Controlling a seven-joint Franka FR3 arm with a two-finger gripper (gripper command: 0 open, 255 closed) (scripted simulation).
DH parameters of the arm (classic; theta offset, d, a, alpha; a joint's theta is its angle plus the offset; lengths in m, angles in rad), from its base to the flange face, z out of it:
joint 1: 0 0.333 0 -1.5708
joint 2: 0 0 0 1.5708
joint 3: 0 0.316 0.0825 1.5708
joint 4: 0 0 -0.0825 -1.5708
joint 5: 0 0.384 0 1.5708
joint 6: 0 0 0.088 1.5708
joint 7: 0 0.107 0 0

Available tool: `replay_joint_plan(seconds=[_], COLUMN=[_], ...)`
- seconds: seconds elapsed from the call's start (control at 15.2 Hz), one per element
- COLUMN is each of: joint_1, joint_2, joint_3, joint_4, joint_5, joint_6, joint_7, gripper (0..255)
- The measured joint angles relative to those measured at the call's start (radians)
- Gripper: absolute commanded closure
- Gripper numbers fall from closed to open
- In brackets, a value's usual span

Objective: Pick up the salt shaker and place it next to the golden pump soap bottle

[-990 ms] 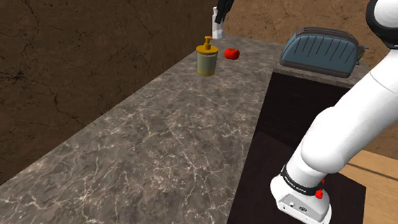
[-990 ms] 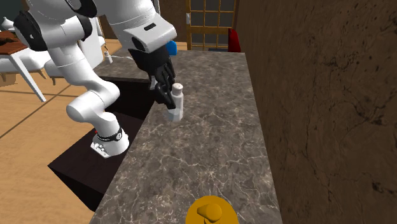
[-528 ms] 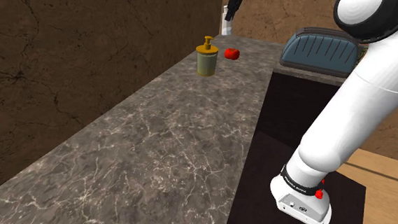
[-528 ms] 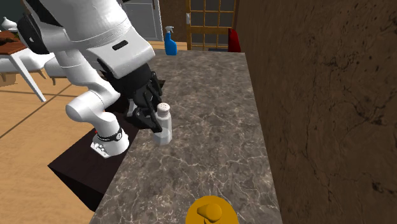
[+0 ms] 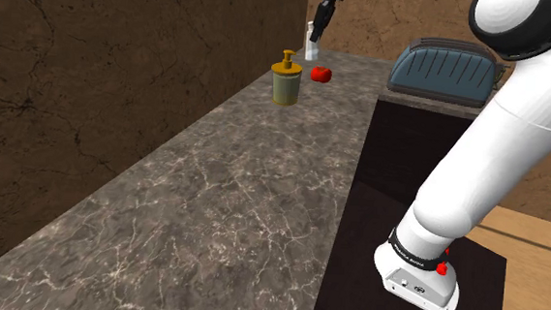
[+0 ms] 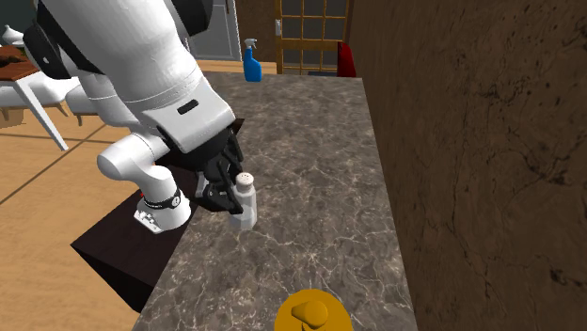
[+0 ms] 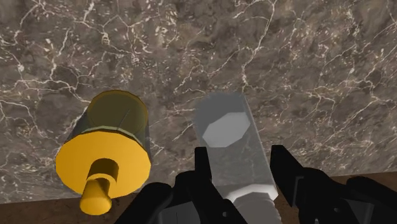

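Observation:
My gripper (image 7: pixel 242 167) is shut on the salt shaker (image 7: pixel 232 137), a pale grey cylinder with a white cap, clasped between both black fingers. Beside it stands the golden pump soap bottle (image 7: pixel 108 153), a short gap apart. In the shoulder view the shaker (image 5: pixel 313 48) hangs from the gripper (image 5: pixel 319 23) just behind the soap bottle (image 5: pixel 285 79), near the counter's far end. In the second exterior view the gripper (image 6: pixel 224 186) holds the shaker (image 6: pixel 245 199) upright close over the counter, with the bottle's golden pump top (image 6: pixel 312 312) at that view's bottom edge.
The dark marble counter (image 5: pixel 213 194) runs along a brown wall. A small red object (image 5: pixel 320 74) lies close behind the soap bottle. A grey toaster (image 5: pixel 448 71) sits on the counter beyond the dark stand (image 5: pixel 397 214). A blue spray bottle (image 6: pixel 250 62) stands at the counter's other end.
The gripper has carried the shaker along the counter towards the soap bottle and lower. Its grip on the shaker is unchanged.

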Motion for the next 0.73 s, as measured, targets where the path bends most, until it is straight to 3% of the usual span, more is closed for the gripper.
replay_joint_plan(seconds=[0.73], joint_1=[0.001], joint_2=[-0.042], joint_3=[0.007], joint_4=[-0.194], joint_5=[-0.011], joint_6=[0.153], joint_7=[-0.024], gripper=[255])
